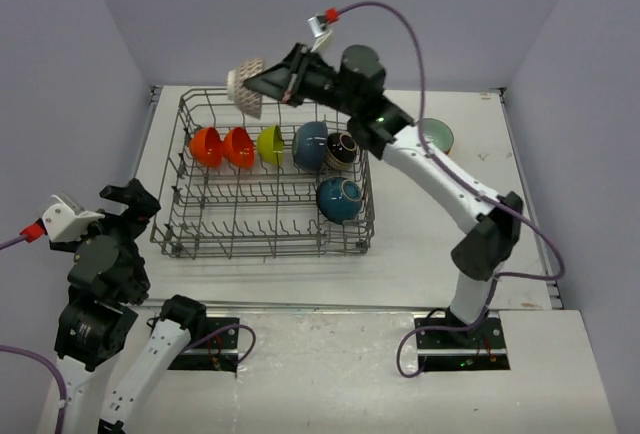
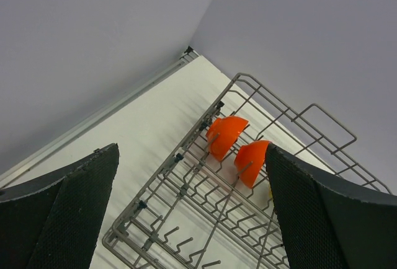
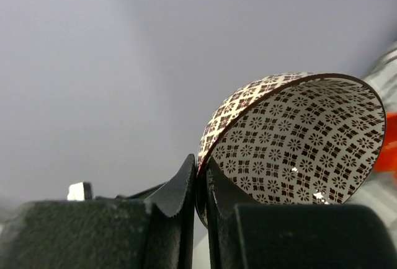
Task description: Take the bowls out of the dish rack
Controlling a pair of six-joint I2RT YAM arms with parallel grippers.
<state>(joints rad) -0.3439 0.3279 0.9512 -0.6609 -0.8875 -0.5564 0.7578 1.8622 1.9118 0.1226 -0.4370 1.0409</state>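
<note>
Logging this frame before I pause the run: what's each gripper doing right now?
Left gripper: open, holding nothing.
Right gripper: closed on the rim of the round white bowl with a dark diamond pattern.

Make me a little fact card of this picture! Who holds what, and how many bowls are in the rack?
Right pincer: shut on the rim of the patterned bowl, near the far edge of the dish rack
Left pincer: open, empty, left of the rack
In the rack: six bowls visible
On the table: pale green bowl
</note>
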